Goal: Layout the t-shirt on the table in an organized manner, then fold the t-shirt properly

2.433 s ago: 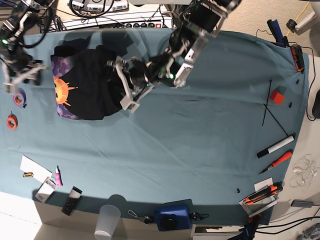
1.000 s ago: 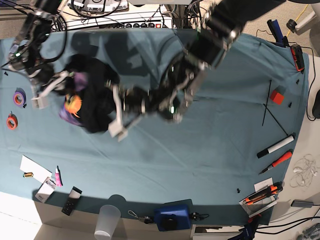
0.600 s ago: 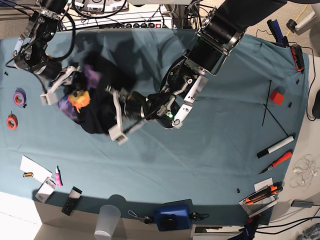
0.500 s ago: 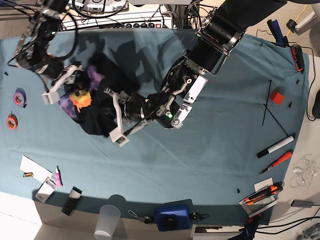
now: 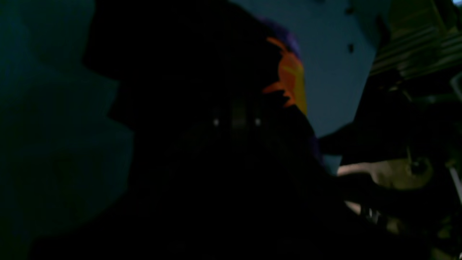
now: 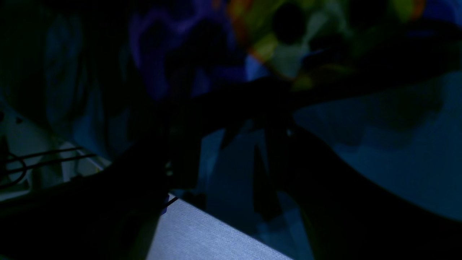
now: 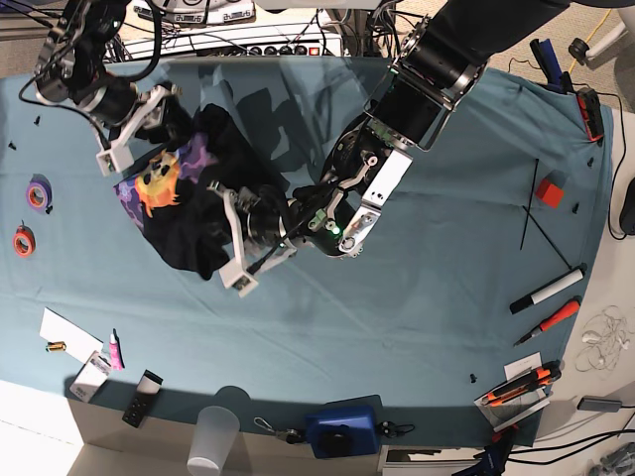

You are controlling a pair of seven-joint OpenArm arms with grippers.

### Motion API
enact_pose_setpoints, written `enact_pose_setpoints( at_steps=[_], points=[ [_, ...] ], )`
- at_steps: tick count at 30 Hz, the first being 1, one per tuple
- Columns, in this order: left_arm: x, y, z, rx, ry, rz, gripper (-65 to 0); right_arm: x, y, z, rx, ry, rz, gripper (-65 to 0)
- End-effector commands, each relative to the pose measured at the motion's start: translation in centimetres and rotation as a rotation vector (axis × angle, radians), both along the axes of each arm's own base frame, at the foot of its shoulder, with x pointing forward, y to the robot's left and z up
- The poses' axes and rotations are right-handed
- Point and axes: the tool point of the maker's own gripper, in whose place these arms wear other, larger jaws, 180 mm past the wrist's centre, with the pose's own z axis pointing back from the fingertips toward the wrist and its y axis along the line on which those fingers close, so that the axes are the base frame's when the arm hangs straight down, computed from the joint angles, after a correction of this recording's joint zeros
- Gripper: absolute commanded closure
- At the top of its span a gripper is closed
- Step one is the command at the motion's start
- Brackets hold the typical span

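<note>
The black t-shirt (image 7: pixel 193 223) lies bunched on the left part of the teal table (image 7: pixel 446 297), its purple patch with the orange sun (image 7: pixel 159 183) facing up. My left gripper (image 7: pixel 238 243) reaches in from the right and is shut on the shirt's lower right edge. My right gripper (image 7: pixel 134 127) sits at the shirt's upper left corner with its white fingers (image 7: pixel 104 157) spread open. Whether cloth catches on them I cannot tell. The left wrist view is dark, with black t-shirt cloth (image 5: pixel 202 151) and the sun (image 5: pixel 290 79). The right wrist view is dim, with blurred print (image 6: pixel 252 25) at the top.
A purple tape roll (image 7: pixel 38 193) and an orange one (image 7: pixel 23 240) lie at the left edge. A plastic cup (image 7: pixel 213 436) and a blue device (image 7: pixel 342 428) stand at the front. Markers (image 7: pixel 546 290) and a red block (image 7: pixel 551 191) lie at the right. Power strips (image 7: pixel 248 45) run along the back.
The right gripper has moved toward the back with the shirt's upper corner following. The sun print has turned and spread out. The left gripper has moved and closed on the lower edge.
</note>
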Motion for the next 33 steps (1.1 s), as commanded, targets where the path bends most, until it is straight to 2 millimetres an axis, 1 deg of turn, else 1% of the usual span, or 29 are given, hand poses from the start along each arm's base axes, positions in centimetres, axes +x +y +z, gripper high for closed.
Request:
enact_pose_setpoints(
  at_steps=[1,4,5,6,7,11,15,17,19,21,22,25,29,31,33],
  points=[
    [0.9,-1.3,3.0,-0.069,-0.068,-0.007,-5.5,0.6,0.3,1.3,0.013,-0.052,0.014,-28.8],
    [1.1,-1.5,4.0,-0.076,-0.123,-0.046,-21.9,0.8,0.7,1.7,0.027,-0.071,0.026,-28.8],
    [1.3,-1.5,4.3,-0.077,-0.132,-0.048,-26.1,0.9,0.7,1.8,0.024,-0.076,0.031,-28.8],
    [1.5,-1.5,4.5,-0.077,-0.139,-0.048,-28.8,0.9,0.7,1.8,0.022,-0.078,0.035,-28.8],
    [1.7,-1.5,4.8,-0.077,-0.148,-0.048,-30.3,0.9,0.7,1.8,0.019,-0.081,0.041,-28.8],
    [2.2,-1.5,6.3,-0.085,-0.188,-0.053,-30.7,0.8,0.7,1.8,0.007,-0.087,0.06,-28.8],
    [1.1,-1.3,8.3,-0.04,-0.248,-0.113,-30.7,0.8,-0.1,1.2,-0.053,-0.065,0.051,-28.8],
    [1.0,-0.9,10.1,-0.016,-0.335,-0.115,-30.7,1.1,-0.3,1.0,-0.078,-0.061,0.057,-28.8],
    [1.0,-0.4,12.4,-0.007,-0.43,-0.095,-30.7,1.1,0.2,0.8,-0.087,-0.051,0.09,-28.7],
    [1.2,0.2,14.1,0.01,-0.502,-0.058,-30.7,0.8,0.7,-0.1,-0.127,-0.015,0.128,-28.7],
    [1.3,0.5,14.5,0.021,-0.521,-0.042,-30.7,0.6,1.0,-0.6,-0.145,0.003,0.153,-28.7],
    [1.6,1.0,14.4,0.05,-0.531,-0.008,-30.7,0.0,2.3,-1.9,-0.185,0.048,0.223,-28.7],
    [1.5,1.1,13.8,0.053,-0.506,0.004,-30.7,-0.5,4.4,-2.8,-0.198,0.074,0.309,-28.7],
    [1.4,1.1,13.6,0.053,-0.501,0.004,-30.7,-0.7,5.3,-3.1,-0.199,0.084,0.339,-28.7],
    [1.4,1.1,13.6,0.056,-0.502,0.005,-30.7,0.0,6.6,-2.7,-0.156,0.032,0.336,-28.7]
  ],
)
